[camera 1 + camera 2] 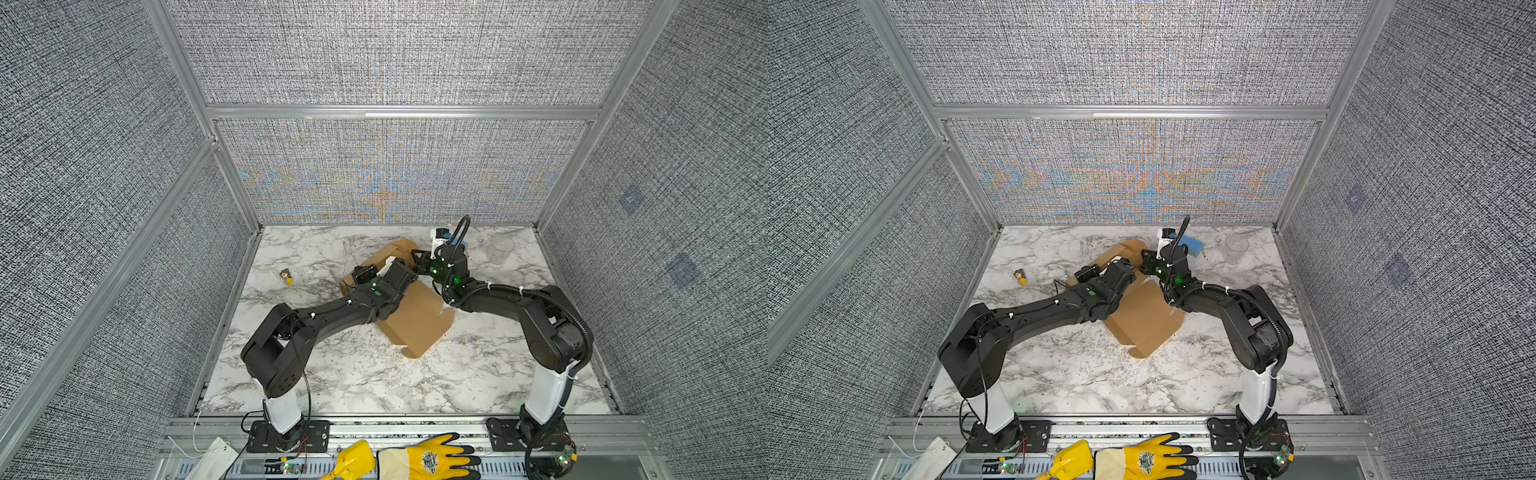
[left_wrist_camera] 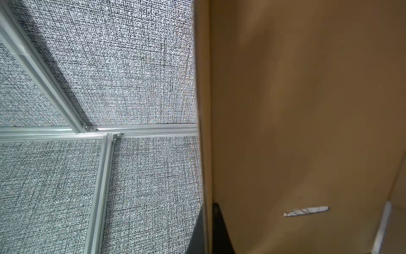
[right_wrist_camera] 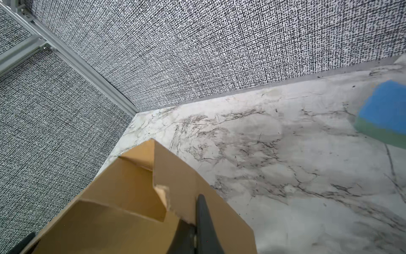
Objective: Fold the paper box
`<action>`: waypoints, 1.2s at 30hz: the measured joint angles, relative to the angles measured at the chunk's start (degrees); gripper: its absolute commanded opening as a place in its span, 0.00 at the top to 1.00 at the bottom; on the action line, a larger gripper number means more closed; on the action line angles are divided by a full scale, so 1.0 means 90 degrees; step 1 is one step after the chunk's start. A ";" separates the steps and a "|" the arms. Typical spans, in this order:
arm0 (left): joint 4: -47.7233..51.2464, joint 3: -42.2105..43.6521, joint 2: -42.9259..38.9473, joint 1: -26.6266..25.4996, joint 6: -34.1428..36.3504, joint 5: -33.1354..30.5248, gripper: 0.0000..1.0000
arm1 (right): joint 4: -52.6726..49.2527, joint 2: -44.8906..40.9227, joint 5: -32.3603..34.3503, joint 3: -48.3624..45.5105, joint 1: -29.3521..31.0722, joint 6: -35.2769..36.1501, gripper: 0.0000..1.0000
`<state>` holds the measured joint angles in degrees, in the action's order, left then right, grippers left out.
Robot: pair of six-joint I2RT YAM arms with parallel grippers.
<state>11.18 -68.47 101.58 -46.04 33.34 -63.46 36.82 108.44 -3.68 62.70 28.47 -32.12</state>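
Note:
The paper box (image 1: 419, 320) (image 1: 1148, 320) is a brown cardboard sheet, partly folded, in the middle of the marble table, its far panels raised. Both grippers meet over its far end in both top views. My left gripper (image 1: 395, 265) (image 2: 207, 220) is shut on the edge of an upright cardboard panel (image 2: 296, 121), one dark finger on each side. My right gripper (image 1: 417, 255) (image 3: 195, 213) is shut on a raised flap (image 3: 175, 176) beside a notched tab. The arms hide the middle of the box.
A blue sponge (image 1: 1192, 243) (image 3: 386, 110) and a clear cup (image 1: 1236, 244) stand near the back wall. A small toy figure (image 1: 286, 276) lies at the left. Yellow gloves (image 1: 424, 459) rest on the front rail.

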 measured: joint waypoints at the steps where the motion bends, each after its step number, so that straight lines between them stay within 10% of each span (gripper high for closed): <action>1: -0.0046 -0.0017 0.0010 0.0036 0.0085 0.0066 1.00 | -0.0022 0.0017 0.0000 0.0024 0.0000 0.0002 1.00; 36: 0.0765 -0.0041 -0.0075 -0.0316 -0.0631 0.0379 1.00 | 0.0245 -0.0731 0.1202 -0.1258 0.0821 0.0070 1.00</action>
<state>18.06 -68.84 100.90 -48.88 27.66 -60.05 39.03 101.86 7.14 51.37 35.86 -31.48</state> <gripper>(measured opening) 0.062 0.049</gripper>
